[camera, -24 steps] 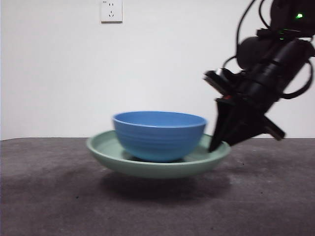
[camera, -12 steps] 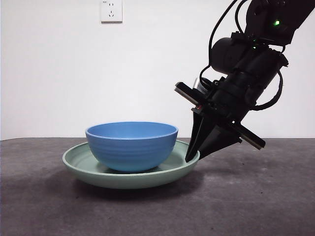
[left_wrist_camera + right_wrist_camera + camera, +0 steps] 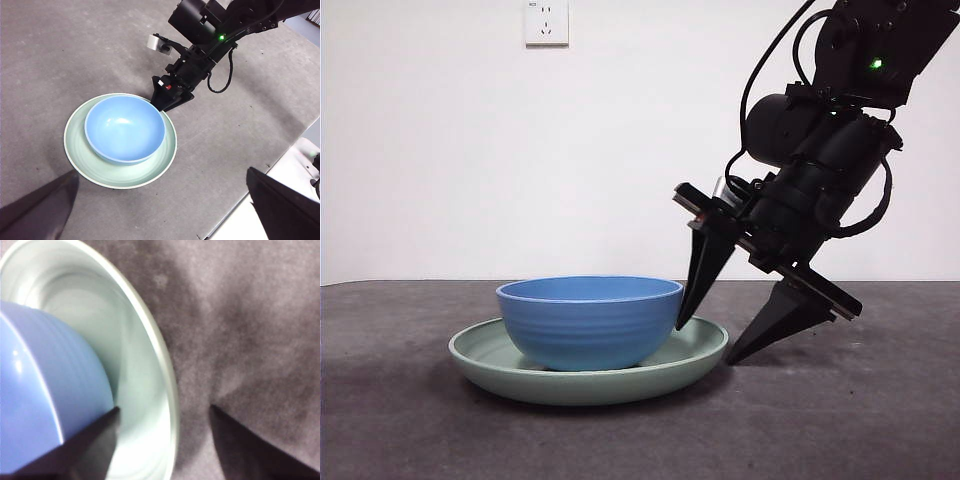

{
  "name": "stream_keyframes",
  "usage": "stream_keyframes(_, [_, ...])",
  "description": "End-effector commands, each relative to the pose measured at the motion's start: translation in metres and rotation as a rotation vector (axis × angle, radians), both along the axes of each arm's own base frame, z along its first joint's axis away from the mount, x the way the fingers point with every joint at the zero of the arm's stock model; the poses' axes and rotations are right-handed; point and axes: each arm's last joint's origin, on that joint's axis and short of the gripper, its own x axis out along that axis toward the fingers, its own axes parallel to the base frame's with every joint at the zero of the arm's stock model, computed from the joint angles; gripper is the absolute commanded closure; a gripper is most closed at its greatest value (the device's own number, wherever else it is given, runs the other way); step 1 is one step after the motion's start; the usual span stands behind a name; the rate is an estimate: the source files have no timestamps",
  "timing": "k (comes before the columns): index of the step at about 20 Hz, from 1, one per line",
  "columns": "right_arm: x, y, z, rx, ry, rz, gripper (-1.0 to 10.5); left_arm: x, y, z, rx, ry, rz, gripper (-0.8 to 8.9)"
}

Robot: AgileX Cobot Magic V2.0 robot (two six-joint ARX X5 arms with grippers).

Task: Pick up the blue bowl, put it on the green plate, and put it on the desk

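Now the blue bowl [image 3: 589, 321] sits inside the green plate [image 3: 588, 370], and the plate rests flat on the desk [image 3: 860, 420], so the stacking and the set-down both look done. The right gripper [image 3: 720, 330] is at the plate's rim on the side away from the wall socket [image 3: 546, 22], with its two black jaws spread wide: one jaw points down inside the rim, close to the bowl's outer wall, and the other reaches the desk just outside the rim. Nothing is held between them. The right wrist view confirms this, with the rim [image 3: 167, 390] running between the two jaws and the bowl [image 3: 45, 390] right beside the inner one.

The left gripper [image 3: 160, 210] waits well above the table, its jaws wide apart and empty; from there the bowl [image 3: 124, 128] shows centred in the plate [image 3: 167, 150].

The risk from here, as I judge it, lies in the retreat. The inner jaw is under the level of the bowl's lip and inside the raised rim, so a sideways pull rather than a clean lift could hook the rim and drag or tip the plate, or nudge the bowl off centre. The glossy plate would likely slide easily on the matte top.
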Motion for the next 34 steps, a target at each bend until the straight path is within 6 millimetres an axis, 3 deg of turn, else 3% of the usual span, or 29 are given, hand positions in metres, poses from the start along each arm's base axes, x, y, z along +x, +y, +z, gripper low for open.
stream_keyframes(1, [0.006,0.001,0.006,-0.006,-0.041,-0.003,6.1,0.0,-0.001,0.004,-0.012,-0.013,-0.004,1.29])
stream_keyframes(4, [0.011,-0.007,0.03,-0.021,-0.118,-0.025,6.1,0.0,-0.001,0.004,-0.012,-0.014,-0.004,1.29])
stream_keyframes(7, [0.008,-0.016,0.069,-0.093,-0.222,-0.046,6.0,0.0,-0.001,0.004,-0.011,-0.012,-0.004,1.29])
stream_keyframes(10, [-0.009,-0.024,0.111,-0.12,-0.319,-0.019,4.2,-0.001,0.0,0.003,-0.002,0.0,-0.004,1.29])
stream_keyframes(14, [-0.063,-0.039,0.164,-0.168,-0.439,0.034,3.9,-0.002,0.001,0.0,0.02,0.027,-0.004,1.29])
stream_keyframes(18, [-0.132,-0.063,0.201,-0.243,-0.5,0.1,3.9,-0.003,0.002,-0.002,0.038,0.043,-0.006,1.29])
stream_keyframes(23, [-0.204,-0.096,0.224,-0.223,-0.54,0.12,3.9,-0.003,0.002,-0.002,0.041,0.047,-0.006,1.29])
stream_keyframes(27, [-0.246,-0.118,0.23,-0.198,-0.595,0.105,3.9,-0.003,0.001,-0.001,0.032,0.036,-0.006,1.3])
stream_keyframes(34, [-0.277,-0.134,0.234,-0.153,-0.691,0.08,3.9,-0.004,0.002,-0.004,0.052,0.06,-0.007,1.3])
